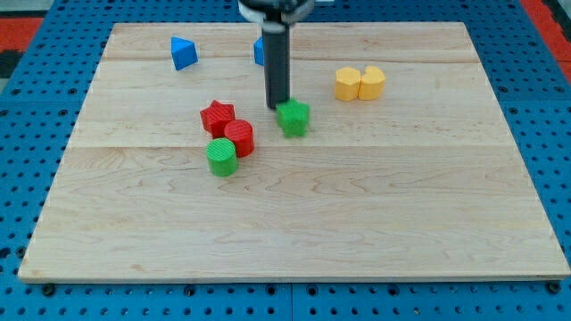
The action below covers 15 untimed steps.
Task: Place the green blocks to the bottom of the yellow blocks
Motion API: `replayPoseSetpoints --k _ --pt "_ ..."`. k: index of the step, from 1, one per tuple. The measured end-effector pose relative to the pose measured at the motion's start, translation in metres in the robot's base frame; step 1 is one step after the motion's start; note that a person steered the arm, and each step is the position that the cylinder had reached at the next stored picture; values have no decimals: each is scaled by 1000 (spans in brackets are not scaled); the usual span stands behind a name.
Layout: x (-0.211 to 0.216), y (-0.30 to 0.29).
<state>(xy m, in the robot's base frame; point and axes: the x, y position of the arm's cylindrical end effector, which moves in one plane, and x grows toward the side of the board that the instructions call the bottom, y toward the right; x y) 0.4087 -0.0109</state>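
My tip (278, 107) rests on the board just left of and touching the upper left side of a green star-like block (293, 118) near the middle. A green cylinder (221, 157) stands lower left, touching a red cylinder (239, 137). Two yellow blocks sit side by side at the upper right: a yellow one (348, 84) and a yellow hexagonal one (372, 82). Both green blocks are to the left of and below the yellow pair.
A red star block (217, 117) touches the red cylinder. A blue triangular block (183, 53) lies at the upper left. Another blue block (259, 50) is partly hidden behind the rod. The wooden board (294, 223) sits on a blue pegboard.
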Motion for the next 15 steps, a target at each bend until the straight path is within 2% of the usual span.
replayPoseSetpoints --k 1,2,3,4,5,6,8,9,10,11,13,14,15 --pt "67 26" --pt "101 23" --pt "123 -71" --pt "83 -157" --pt "66 -122" --pt "66 -54" --pt "77 21" --pt "80 21" --pt "59 8" --pt "20 8" --pt "47 80" --pt "74 71" --pt "81 78"
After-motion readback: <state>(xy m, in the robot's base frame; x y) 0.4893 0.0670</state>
